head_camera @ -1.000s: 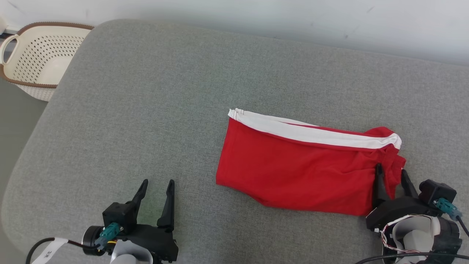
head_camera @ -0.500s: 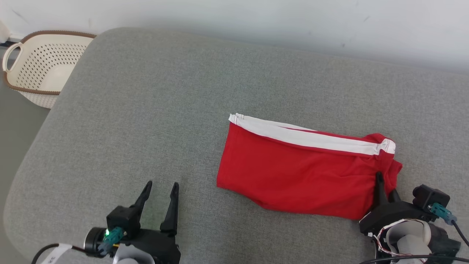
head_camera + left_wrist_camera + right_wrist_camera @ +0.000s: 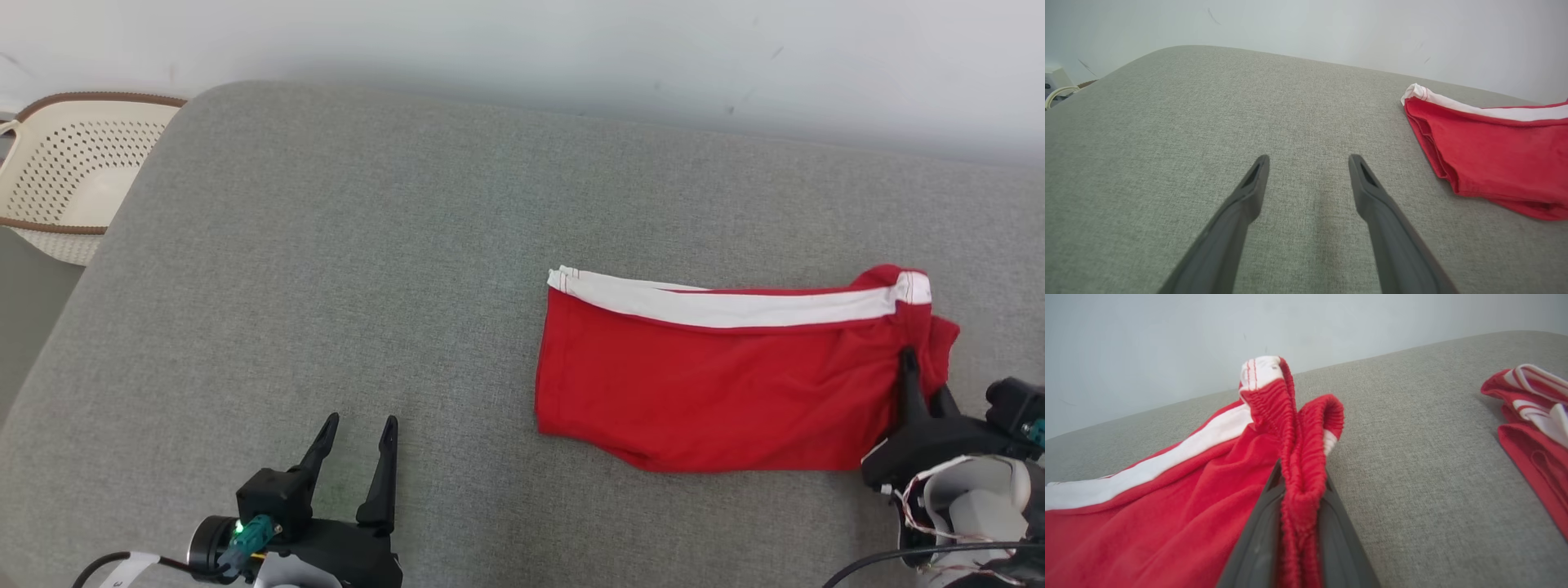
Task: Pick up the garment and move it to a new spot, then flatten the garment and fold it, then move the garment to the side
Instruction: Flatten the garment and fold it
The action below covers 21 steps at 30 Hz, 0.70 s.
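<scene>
The garment [image 3: 710,384] is a pair of red shorts with a white side stripe, lying folded on the grey cushioned surface [image 3: 343,269] right of centre. My right gripper [image 3: 922,380] is shut on the bunched elastic waistband at its right end. In the right wrist view the red waistband [image 3: 1300,457] is pinched between the two dark fingers [image 3: 1257,547]. My left gripper [image 3: 360,420] stands open over bare grey fabric at the lower left, well apart from the garment. In the left wrist view the left gripper [image 3: 1309,160] holds nothing, and the garment [image 3: 1494,147] lies to its right.
A cream perforated basket [image 3: 57,180] with a brown rim stands beyond the surface's far left corner. Another red and white garment [image 3: 1531,412] lies on the surface to the right in the right wrist view. A pale wall runs behind.
My right gripper has shut on the garment's waistband end and drawn the garment to the right. The head camera has shifted. The left gripper has stayed open in place.
</scene>
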### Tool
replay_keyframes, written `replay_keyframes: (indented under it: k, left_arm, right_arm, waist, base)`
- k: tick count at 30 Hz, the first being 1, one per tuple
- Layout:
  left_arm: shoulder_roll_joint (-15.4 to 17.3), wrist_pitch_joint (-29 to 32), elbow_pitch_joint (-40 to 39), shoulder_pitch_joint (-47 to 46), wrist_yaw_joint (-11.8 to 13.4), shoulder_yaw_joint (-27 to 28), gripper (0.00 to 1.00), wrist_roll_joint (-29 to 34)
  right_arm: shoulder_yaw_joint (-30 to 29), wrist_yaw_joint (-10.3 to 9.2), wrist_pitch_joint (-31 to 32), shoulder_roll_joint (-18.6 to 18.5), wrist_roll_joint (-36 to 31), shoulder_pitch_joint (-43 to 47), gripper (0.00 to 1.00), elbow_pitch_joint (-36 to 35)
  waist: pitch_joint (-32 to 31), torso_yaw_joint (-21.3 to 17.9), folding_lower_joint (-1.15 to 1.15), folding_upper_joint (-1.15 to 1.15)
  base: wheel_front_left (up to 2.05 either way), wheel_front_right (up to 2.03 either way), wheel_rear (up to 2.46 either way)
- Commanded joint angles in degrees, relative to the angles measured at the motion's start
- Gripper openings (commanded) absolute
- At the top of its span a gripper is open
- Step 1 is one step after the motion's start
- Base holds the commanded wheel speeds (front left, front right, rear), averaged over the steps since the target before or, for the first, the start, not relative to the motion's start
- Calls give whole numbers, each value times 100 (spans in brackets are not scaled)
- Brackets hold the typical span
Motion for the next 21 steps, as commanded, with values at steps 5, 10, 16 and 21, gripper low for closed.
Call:
replay_keyframes:
  k: [5,10,16,21]
  left_arm:
    - [8,-3,4,158,18,-25,100,25]
    - [8,-3,55,258,-9,2,100,-58]
    - [8,-3,103,313,-29,-50,100,-93]
    - [9,-3,133,343,-48,-112,100,-148]
  right_arm:
    - [386,-9,2,-17,301,-121,0,-230]
    - [1109,-8,2,128,797,-177,0,-518]
    - [2174,-8,2,234,1658,-226,0,-985]
    - [2849,-7,54,220,2231,-410,0,-1044]
  waist:
    - [-50,-50,0,-1]
    - [-123,-78,0,-1]
    - [-205,-63,0,-1]
    - [-217,47,0,-1]
  base:
    - [0,0,0]
    - [0,0,0]
    - [0,0,0]
    - [0,0,0]
